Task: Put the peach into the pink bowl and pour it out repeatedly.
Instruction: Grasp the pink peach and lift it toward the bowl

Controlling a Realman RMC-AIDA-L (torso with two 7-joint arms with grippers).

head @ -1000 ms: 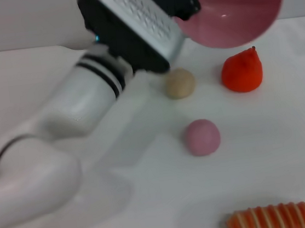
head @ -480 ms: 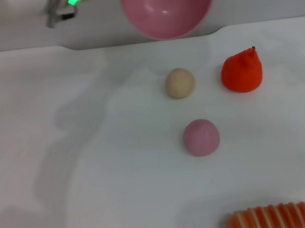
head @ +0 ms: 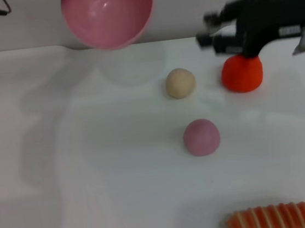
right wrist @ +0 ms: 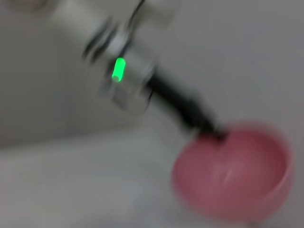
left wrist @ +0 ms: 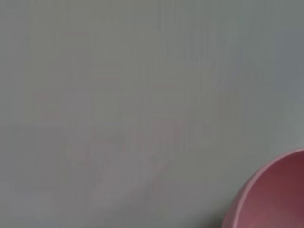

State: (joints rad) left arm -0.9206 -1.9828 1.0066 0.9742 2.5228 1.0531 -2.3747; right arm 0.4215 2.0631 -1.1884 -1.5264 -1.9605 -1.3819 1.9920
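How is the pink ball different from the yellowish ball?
The peach is pale pink; the beige ball is tan. The peach looks a bit bigger. The peach sits nearer the robot, the beige ball farther back beside the orange-red fruit. Both are round, resting on the white table, untouched.

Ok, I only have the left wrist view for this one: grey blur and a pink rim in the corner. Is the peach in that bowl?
Observer: No. In the head view the peach lies on the table, nearer the robot than the beige ball.
Operator: And the bowl itself?
Observer: The pink bowl is in the air at the table's far edge. The right wrist view shows it empty, with the left claw on its rim.
Operator: Right arm?
Observer: The right claw hovers above the orange-red fruit, apart from the peach.
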